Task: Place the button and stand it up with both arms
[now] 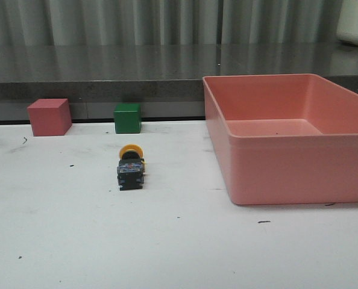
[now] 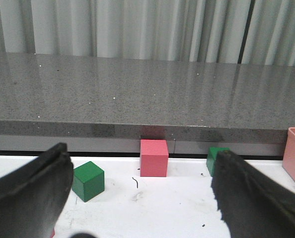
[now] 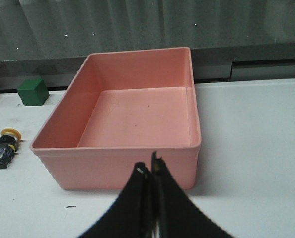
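The button [image 1: 131, 168] lies on its side on the white table [image 1: 167, 247], yellow cap pointing toward the back wall and black body toward me, untouched by either arm. From my front camera I see it just in front of the green cube [image 1: 127, 118], with the pink-red cube [image 1: 49, 117] further left along the back edge and the pink bin [image 1: 287, 141] well off to its right. Neither arm shows in that view. On the left wrist feed, the left gripper [image 2: 142, 198] has its jaws spread wide, with a second green cube [image 2: 88, 180] between them in the distance. On the right wrist feed, the right gripper [image 3: 150, 171] has its fingers pressed together on nothing, hovering near the bin's front wall.
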Motion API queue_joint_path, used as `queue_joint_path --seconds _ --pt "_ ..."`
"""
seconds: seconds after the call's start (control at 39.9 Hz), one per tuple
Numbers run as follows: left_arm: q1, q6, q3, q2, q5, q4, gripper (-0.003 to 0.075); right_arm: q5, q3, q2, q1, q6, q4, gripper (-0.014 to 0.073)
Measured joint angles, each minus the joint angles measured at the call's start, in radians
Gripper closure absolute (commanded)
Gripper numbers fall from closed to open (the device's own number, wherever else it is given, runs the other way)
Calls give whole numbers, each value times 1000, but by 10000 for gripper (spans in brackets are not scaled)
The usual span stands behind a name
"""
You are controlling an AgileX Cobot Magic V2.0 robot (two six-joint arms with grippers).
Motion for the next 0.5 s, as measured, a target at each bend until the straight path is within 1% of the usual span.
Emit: queue_joint_path --seconds 0.15,0.25,0.4,0.5 --pt "0 0 -17 37 0 -59 174 9 0 -7 0 0 0 664" --pt "-14 0 -50 116 25 -68 174 9 4 -7 0 0 0 664" --pt "-76 0 -142 280 104 -68 174 12 4 -7 0 0 0 664" --pt "-147 0 -232 404 169 -68 174 12 4 -7 0 0 0 664"
